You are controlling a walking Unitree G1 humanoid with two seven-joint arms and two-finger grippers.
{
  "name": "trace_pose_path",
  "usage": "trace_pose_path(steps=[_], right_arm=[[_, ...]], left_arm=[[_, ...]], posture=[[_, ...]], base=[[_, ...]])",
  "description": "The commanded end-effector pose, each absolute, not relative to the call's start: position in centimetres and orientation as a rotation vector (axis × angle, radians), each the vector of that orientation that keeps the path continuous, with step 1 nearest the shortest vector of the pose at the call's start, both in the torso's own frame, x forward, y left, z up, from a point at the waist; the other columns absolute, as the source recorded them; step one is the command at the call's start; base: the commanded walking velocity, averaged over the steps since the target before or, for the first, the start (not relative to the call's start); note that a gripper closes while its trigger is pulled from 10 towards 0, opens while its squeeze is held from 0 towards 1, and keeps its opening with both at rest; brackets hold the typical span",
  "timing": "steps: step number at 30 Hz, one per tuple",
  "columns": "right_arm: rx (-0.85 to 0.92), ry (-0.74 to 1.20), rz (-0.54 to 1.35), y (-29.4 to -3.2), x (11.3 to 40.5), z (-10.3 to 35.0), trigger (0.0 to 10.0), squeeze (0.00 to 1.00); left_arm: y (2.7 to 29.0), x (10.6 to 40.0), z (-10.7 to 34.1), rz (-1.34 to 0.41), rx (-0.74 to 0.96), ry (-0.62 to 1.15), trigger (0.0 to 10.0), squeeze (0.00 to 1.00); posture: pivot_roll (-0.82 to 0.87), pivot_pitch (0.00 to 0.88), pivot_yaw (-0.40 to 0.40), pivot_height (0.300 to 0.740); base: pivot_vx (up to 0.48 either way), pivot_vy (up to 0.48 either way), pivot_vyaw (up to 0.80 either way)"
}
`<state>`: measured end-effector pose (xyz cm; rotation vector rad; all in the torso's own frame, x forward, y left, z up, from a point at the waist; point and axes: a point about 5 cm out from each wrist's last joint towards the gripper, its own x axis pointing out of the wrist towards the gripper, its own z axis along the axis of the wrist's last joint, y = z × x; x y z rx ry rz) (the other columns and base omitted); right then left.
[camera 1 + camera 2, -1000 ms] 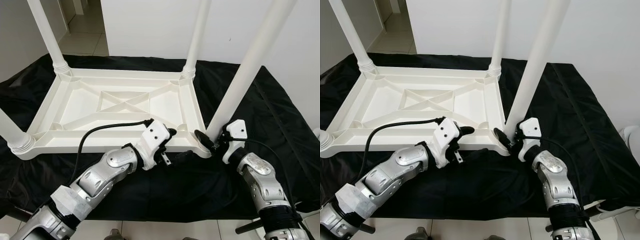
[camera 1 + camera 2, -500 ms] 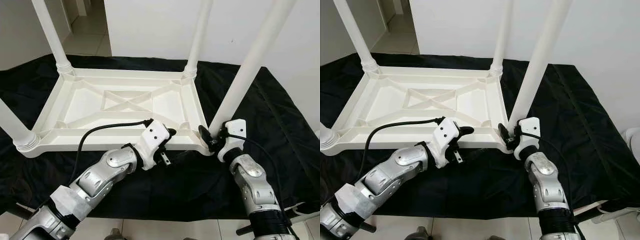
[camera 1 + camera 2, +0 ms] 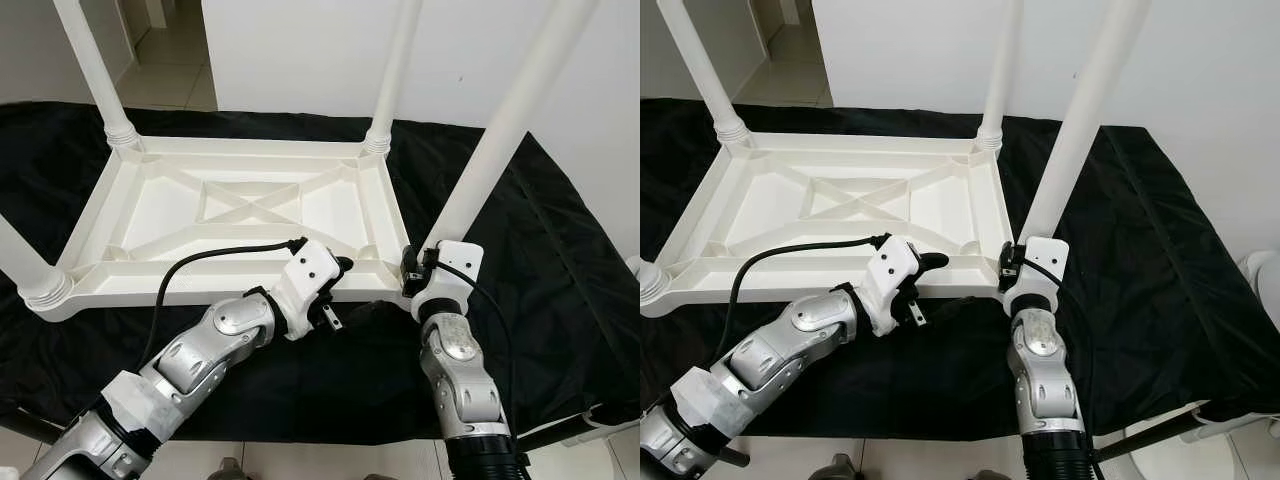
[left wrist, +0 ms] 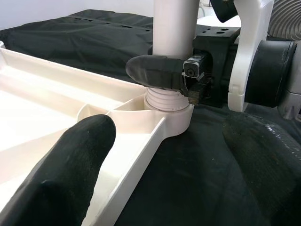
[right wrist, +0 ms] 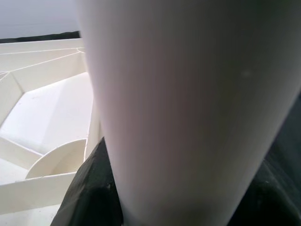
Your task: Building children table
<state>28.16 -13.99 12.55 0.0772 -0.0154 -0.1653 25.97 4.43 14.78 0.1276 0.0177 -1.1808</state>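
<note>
Your right gripper [image 4: 176,77] clamps the near leg [image 3: 500,140] at its socket (left gripper [image 3: 335,268] open, above the tabletop's near edge); twisting off-axis could cross-thread it.

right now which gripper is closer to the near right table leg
Right. The right gripper is clamped around the leg just above its socket; the left gripper hovers over the tabletop's near edge, a little to the left.
</note>
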Motion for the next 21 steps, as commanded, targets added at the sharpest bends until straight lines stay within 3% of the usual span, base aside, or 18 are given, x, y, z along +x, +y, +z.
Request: trace_pose_path(steps=[1,4,5,15,16,18,19,21], right_arm=[[0.146,0.028,-0.178,-12.6,27.9,11.8,10.0,0.0],[0.151,0.014,-0.163,-12.5,28.0,12.1,10.0,0.0],[0.154,0.002,-0.16,-12.8,27.9,12.3,10.0,1.0],[0.182,-0.098,-0.078,-14.3,26.9,13.6,10.0,1.0],[0.177,-0.101,-0.04,-14.7,26.6,13.5,10.0,0.18],[0.173,-0.099,-0.014,-14.9,26.5,13.4,10.0,0.18],[0.154,-0.101,0.042,-15.2,26.3,13.2,10.0,0.0],[0.114,-0.107,0.116,-15.6,26.2,13.0,10.0,0.0]], left_arm=[[3.8,24.4,14.7,-1.456,0.139,0.033,10.0,0.0],[3.8,24.4,14.7,-1.459,0.14,0.034,10.0,0.0],[3.8,24.4,14.7,-1.46,0.142,0.033,10.0,0.0],[3.8,24.5,14.7,-1.455,0.144,0.03,10.0,0.0],[3.8,24.5,14.7,-1.452,0.144,0.03,10.0,0.0],[3.8,24.5,14.7,-1.451,0.143,0.03,10.0,0.0],[3.8,24.5,14.7,-1.449,0.142,0.029,10.0,0.0],[3.8,24.6,14.7,-1.449,0.141,0.027,10.0,0.0]], posture=[[0.03,0.0,-0.042,0.74],[0.03,0.0,-0.043,0.74],[0.03,0.0,-0.044,0.74],[0.03,0.0,-0.051,0.74],[0.03,0.0,-0.049,0.74],[0.03,0.0,-0.048,0.74],[0.03,0.0,-0.047,0.74],[0.03,0.0,-0.043,0.74]], base=[[0.0,0.0,0.0],[0.0,0.0,0.0],[0.0,0.0,0.0],[0.0,0.0,0.0],[0.0,0.0,0.0],[0.0,0.0,0.0],[0.0,0.0,0.0],[0.0,0.0,0.0]])
